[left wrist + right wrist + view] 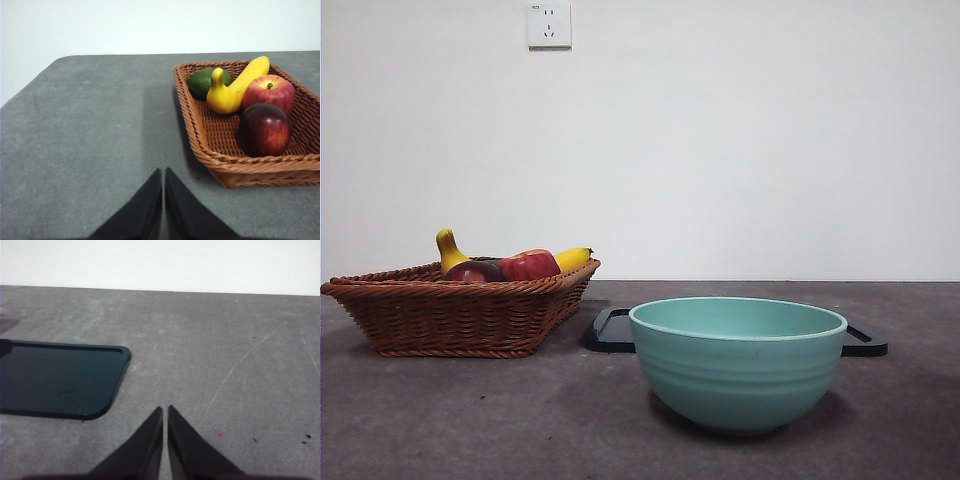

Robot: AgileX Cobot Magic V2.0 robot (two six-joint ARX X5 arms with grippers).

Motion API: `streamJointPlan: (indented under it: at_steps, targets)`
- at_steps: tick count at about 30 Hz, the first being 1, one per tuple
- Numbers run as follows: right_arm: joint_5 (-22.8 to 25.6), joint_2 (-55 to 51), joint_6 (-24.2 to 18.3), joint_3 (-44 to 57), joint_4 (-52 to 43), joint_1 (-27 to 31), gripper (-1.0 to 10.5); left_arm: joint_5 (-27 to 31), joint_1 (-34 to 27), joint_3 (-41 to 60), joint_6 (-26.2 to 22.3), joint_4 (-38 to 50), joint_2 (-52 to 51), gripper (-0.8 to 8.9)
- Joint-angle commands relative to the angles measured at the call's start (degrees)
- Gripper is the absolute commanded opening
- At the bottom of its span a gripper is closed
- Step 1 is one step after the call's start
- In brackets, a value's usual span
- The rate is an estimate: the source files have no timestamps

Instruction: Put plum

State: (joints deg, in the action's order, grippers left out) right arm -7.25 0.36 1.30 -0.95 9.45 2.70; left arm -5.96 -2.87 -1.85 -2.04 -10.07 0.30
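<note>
- No brand or label is legible anywhere; the only marking is a tiny dark print on the white wall socket (549, 25) high above the basket, too small for me to read.
- The basket (450, 310) is brown woven wicker, shallow and squarish, with a braided rim, resting on the grey felt-like table (470, 420).
- The plum (265, 129) lies inside the basket in the corner nearest my left gripper; it is round, dark maroon, smooth and glossy.
- A red apple (269, 91) with a yellowish stem hollow sits in the basket just behind the plum and appears to touch it.
- A curved yellow banana (235, 87) rests beside the apple, and a dull green avocado (204, 81) lies at the basket's far corner, behind the banana's stem end.
- Beside the basket stands a pale teal bowl (737, 360), round, matte, with faint ridges around its wall.
- Behind the bowl lies a flat black tray (60, 377) with rounded corners and a low raised lip.
- My left gripper (163, 175) hangs over bare table short of the basket, its jaws pressed together, holding nothing.
- My right gripper (165, 412) hangs over scuffed table just beside the tray's corner, jaws likewise closed and empty.
</note>
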Motion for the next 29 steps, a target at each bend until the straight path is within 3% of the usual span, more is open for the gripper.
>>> streamJointPlan:
  at_steps: [1, 29]
  targets:
    - [-0.20, -0.15, 0.66, 0.35, -0.28, 0.13, 0.0, 0.02, -0.15, 1.16, 0.15, -0.52, -0.11, 0.07]
    - [-0.17, -0.15, 0.66, 0.31, -0.52, 0.13, 0.0, 0.02, -0.15, 1.16, 0.17, -0.52, -0.11, 0.07]
